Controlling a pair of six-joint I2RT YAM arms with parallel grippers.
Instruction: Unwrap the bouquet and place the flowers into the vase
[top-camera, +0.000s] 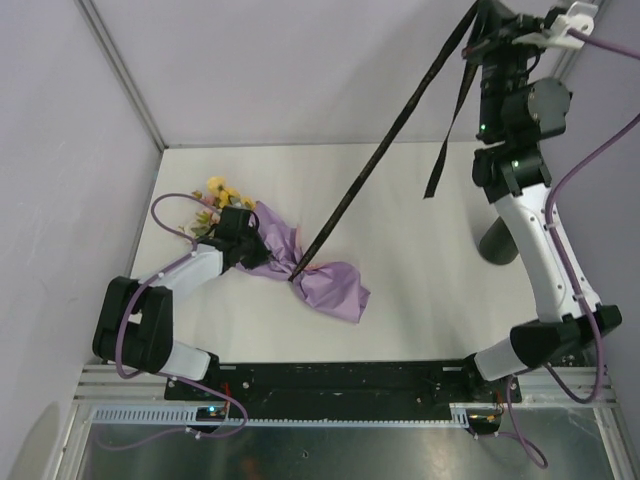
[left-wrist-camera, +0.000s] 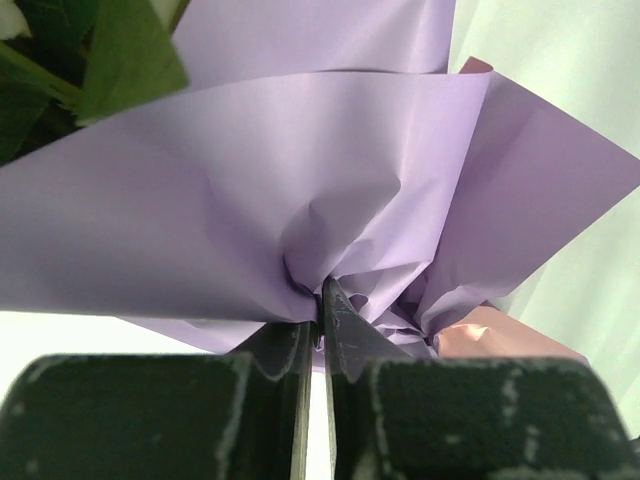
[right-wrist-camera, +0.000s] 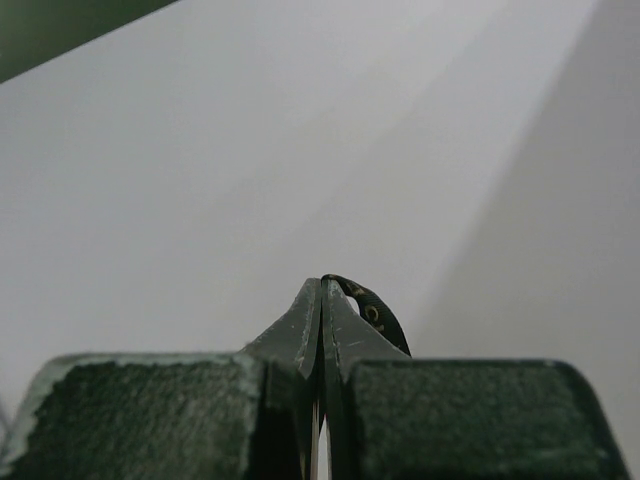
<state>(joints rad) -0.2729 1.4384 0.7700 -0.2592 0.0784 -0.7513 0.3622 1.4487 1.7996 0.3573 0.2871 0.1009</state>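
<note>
Untying step: the right claw (right-wrist-camera: 321, 290), shut on the ribbon (top-camera: 380, 155), holds it taut, well away from the bouquet (top-camera: 280, 245); the left claw (left-wrist-camera: 322, 300) pinches its wrap (left-wrist-camera: 250, 200). Next the ribbon needs drawing off the wrap. The vase (top-camera: 497, 245) stands below the right claw.

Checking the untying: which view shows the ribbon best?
Top external: the ribbon stretches from the wrap up to the right tool. Right wrist shows only a pinched bit; left wrist shows none, only wrap.
</note>
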